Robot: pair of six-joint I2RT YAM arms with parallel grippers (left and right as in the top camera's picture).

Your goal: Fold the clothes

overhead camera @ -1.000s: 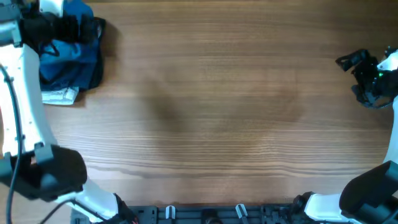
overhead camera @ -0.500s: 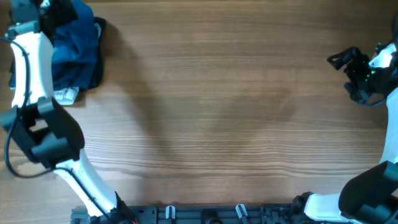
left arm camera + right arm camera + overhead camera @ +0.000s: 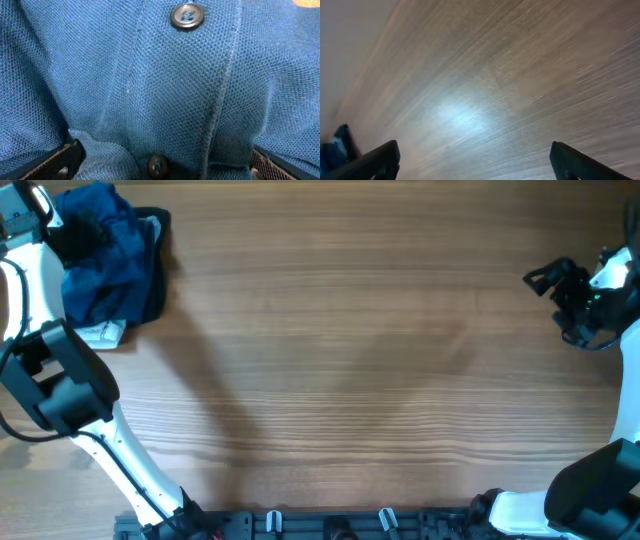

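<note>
At far-left table (image 3: 350, 360) corner: blue shirt (image 3: 112, 270) heaped | left tool (image 3: 165, 162) spread wide, released, pressed against shirt fabric | right tool (image 3: 472, 155) spread wide, released, above table near right edge

Surface (image 3: 350, 360): brown wood-grain top, grain running left to right, filling the overhead view. Soft diagonal shadow (image 3: 215, 395) left of centre. Bright glare patch (image 3: 457, 117) in the right wrist view. Black rail (image 3: 330, 523) along the near edge.

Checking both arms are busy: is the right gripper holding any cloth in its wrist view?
No, the right gripper is open over the bare wooden table, nothing between its fingers.
</note>
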